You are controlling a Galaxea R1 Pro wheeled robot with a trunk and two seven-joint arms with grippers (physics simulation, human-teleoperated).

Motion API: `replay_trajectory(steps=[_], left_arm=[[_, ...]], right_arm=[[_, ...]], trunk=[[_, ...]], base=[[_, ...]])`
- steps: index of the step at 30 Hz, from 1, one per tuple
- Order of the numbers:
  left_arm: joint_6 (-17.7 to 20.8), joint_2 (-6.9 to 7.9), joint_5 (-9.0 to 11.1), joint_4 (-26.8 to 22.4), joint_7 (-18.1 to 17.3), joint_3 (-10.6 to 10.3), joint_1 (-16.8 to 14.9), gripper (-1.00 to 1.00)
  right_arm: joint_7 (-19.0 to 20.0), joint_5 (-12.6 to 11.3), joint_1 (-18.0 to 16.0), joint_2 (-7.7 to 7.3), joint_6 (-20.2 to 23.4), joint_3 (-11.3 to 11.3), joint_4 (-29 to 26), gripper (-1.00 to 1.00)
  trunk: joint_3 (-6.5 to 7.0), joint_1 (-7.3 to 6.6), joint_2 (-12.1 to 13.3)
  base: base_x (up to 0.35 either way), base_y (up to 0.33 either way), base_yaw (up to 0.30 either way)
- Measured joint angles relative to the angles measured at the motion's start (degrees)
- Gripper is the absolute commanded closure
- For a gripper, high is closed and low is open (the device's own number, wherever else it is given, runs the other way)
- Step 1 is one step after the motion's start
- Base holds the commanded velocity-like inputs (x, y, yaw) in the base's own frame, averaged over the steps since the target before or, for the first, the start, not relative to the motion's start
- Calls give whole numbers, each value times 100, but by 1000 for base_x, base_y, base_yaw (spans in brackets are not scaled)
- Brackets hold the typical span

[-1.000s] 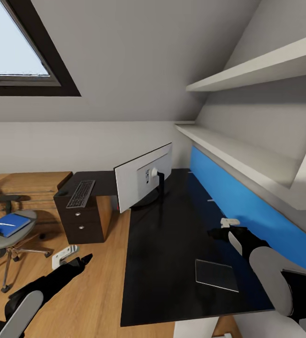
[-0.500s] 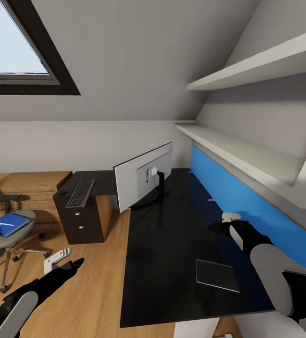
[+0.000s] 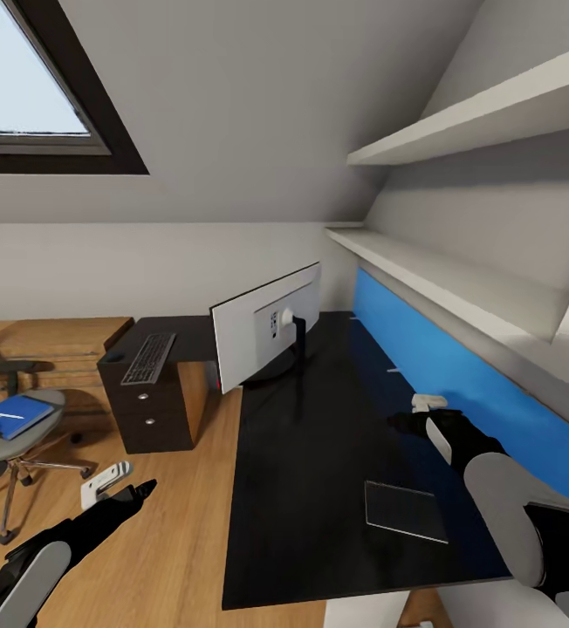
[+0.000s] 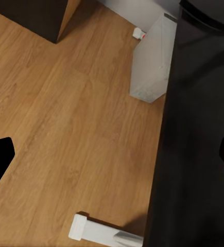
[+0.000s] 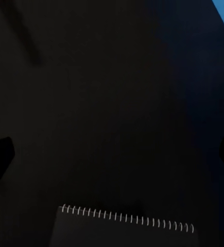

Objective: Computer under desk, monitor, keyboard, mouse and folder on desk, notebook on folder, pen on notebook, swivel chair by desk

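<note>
Nearest you, your left gripper [image 3: 119, 490] hangs spread and empty over the wood floor [image 3: 171, 541]; your right gripper [image 3: 415, 414] is likewise released above the desk [image 3: 311, 453]. Close by lies the notebook [image 3: 405, 511] (spiral-bound). Farther off stand the monitor [image 3: 263, 340] and keyboard [image 3: 149, 358]; the folder [image 3: 12, 415] rests on the swivel chair [image 3: 5, 436].

Monitor [image 3: 263, 338] and notebook [image 3: 405, 511] sit on the black tabletop [image 3: 319, 453]; keyboard [image 3: 149, 358] rests above the drawers; blue folder [image 3: 12, 416], seemingly with the pen, lies on the swivel chair [image 3: 5, 436].
</note>
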Motion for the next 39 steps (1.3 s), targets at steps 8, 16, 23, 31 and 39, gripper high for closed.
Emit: replay_trajectory(steps=[8, 16, 23, 31, 39], left_arm=[[0, -8, 9, 13, 7, 0, 1, -100], [0, -9, 10, 17, 9, 0, 1, -100], [0, -8, 10, 23, 9, 0, 1, -100], [0, -3, 3, 110, 9, 0, 2, -100], [0, -4, 1, 128, 9, 0, 2, -100]], right_arm=[[-1, 1, 0, 0, 7, 6, -1, -100], [-1, 1, 0, 0, 9, 7, 4, -100], [-1, 1, 0, 0, -22, 4, 5, -100], [0, 3, 0, -5, -39, 0, 5, -100], [-1, 9, -1, -8, -53, -8, 12, -100]], trunk=[[-144, 176, -322], [-288, 352, -643], [-415, 506, -925], [-559, 682, -1246], [-703, 858, -1568]], base=[[0, 0, 0], [0, 0, 0], [0, 0, 0], [0, 0, 0], [0, 0, 0]])
